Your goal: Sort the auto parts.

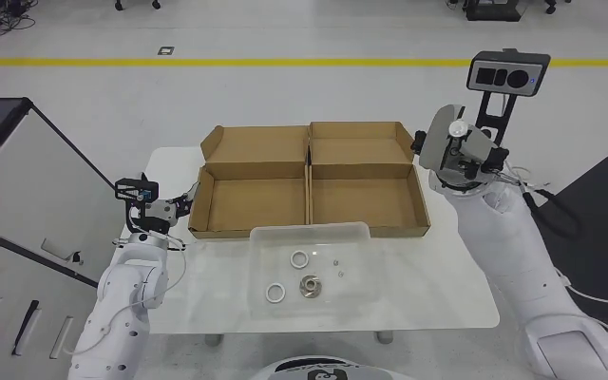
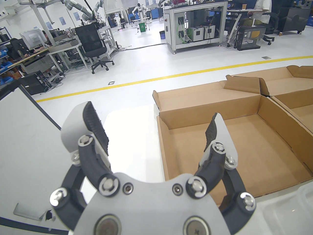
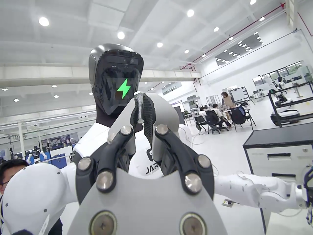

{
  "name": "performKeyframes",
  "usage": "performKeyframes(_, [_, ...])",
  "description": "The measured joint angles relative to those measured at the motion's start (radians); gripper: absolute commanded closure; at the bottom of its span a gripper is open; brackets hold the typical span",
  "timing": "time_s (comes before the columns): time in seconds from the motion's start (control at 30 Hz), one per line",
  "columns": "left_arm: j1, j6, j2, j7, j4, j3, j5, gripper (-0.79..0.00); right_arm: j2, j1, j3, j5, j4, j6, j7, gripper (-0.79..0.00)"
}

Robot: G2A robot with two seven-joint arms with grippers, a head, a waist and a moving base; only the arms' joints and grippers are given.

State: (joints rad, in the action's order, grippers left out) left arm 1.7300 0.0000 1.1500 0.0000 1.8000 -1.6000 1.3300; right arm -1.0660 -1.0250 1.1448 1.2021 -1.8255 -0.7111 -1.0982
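1. Above the right edge of the tabletop [image 1: 446,285], the right hand [image 3: 143,113] is held high and turned upward, clamped on a threaded bolt [image 3: 139,108]. The pads grip the shank along its length, and one end stands proud of the fingertips.
2. Bolt, as judged: metal, rigid, small but dense. The threads give the ribbed pads bite, so slip looks unlikely. Dropped from this height it would probably bounce or roll, so it should be lowered into a box before release.
3. Beside the left cardboard box [image 1: 252,204], the left hand [image 2: 151,112] is spread wide and holds nothing.
4. In the clear tray [image 1: 261,237], on the near side of the boxes, lie a white ring [image 1: 299,257], a second ring [image 1: 275,293], a gear-like part [image 1: 310,285] and some small bits [image 1: 334,257].
5. Remaining parts, as judged: the rings look light, thin and smooth, and are best pinched across the band. The gear-like part looks heavier and is best gripped across its outer edge.
6. The right cardboard box [image 1: 366,201] sits against the left one.
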Motion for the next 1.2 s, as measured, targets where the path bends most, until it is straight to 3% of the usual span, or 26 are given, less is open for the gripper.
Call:
performKeyframes(0.77, [0.000, 0.000, 0.000, 0.000, 0.000, 0.000, 0.000, -0.785, 0.001, -0.002, 0.007, -0.012, 0.002, 0.008, 0.008, 0.000])
performKeyframes(0.93, [0.000, 0.000, 0.000, 0.000, 0.000, 0.000, 0.000, -0.785, 0.019, -0.009, 0.097, -0.222, 0.036, 0.105, 0.004, 0.000])
performKeyframes(1.2, [0.000, 0.000, 0.000, 0.000, 0.000, 0.000, 0.000, -0.785, 0.068, 0.016, 0.289, -0.705, 0.041, 0.325, -0.107, 0.000])
